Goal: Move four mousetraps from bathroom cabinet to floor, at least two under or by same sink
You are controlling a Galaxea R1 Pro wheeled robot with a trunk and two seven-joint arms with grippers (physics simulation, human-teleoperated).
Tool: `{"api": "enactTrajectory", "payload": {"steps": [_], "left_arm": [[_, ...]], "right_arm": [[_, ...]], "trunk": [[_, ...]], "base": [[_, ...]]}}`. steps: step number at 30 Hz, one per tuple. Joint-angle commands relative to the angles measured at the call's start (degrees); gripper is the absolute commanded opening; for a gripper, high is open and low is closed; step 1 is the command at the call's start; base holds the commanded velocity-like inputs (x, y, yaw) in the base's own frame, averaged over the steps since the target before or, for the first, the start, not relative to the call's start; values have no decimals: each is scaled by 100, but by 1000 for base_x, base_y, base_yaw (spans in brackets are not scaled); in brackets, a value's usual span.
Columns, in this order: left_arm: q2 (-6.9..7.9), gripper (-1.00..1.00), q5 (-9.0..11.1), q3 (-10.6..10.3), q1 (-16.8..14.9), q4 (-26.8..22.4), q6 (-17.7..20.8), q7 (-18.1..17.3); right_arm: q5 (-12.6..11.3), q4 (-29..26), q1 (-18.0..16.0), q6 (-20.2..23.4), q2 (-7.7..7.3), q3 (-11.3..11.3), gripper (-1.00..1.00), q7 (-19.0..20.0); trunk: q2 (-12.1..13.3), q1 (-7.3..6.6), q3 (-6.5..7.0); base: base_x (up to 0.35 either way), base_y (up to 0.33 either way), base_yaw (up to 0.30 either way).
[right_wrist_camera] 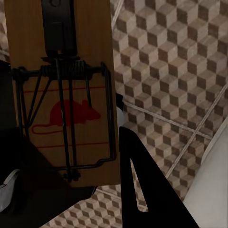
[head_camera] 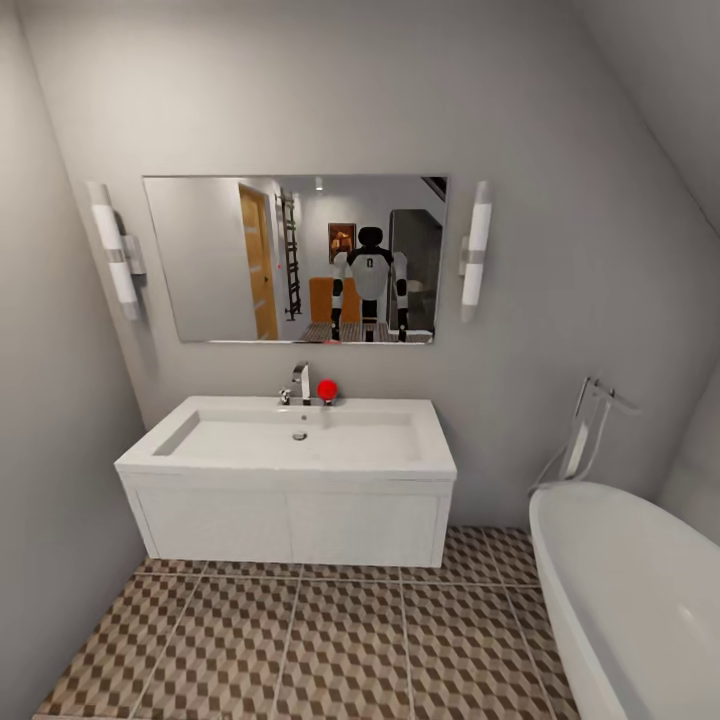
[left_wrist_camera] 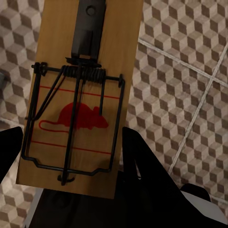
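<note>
In the left wrist view, a tan mousetrap (left_wrist_camera: 90,90) with black wire and a red mouse mark sits between my left gripper's (left_wrist_camera: 71,156) dark fingers (left_wrist_camera: 137,156), held above the cube-patterned bathroom floor (left_wrist_camera: 190,71). A second mousetrap (right_wrist_camera: 66,90) is clamped the same way in my right gripper (right_wrist_camera: 71,156), one finger (right_wrist_camera: 142,180) beside it, over the floor (right_wrist_camera: 175,61). Ahead in the head view stands the white trough sink (head_camera: 300,440) with its chrome tap (head_camera: 301,383) on a white two-door unit (head_camera: 290,525). Tiled floor (head_camera: 330,640) stretches before it.
A white bathtub (head_camera: 630,590) with a chrome filler (head_camera: 585,430) stands at the right. A mirror (head_camera: 295,260) above the sink reflects the robot and an orange-brown chest behind it. A red ball (head_camera: 327,389) rests by the tap. Grey walls close in on the left and back.
</note>
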Motion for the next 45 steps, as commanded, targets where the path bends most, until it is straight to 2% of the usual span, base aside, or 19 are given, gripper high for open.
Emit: {"api": "enactTrajectory", "payload": {"steps": [1, 16, 45], "left_arm": [[2, -100, 6, 37, -5, 11, 9, -7], [2, -100, 8, 34, -5, 11, 9, -10], [2, -100, 10, 37, -5, 4, 9, -6]], "right_arm": [[-3, -10, 0, 24, -1, 45, -100, 36], [-4, -7, -1, 24, -2, 40, -100, 35], [1, -7, -1, 17, 3, 47, -100, 35]], "trunk": [[-4, 3, -2], [-4, 3, -2], [-4, 3, -2]], "base": [[104, 5, 0], [104, 18, -116], [2, 0, -6]]}}
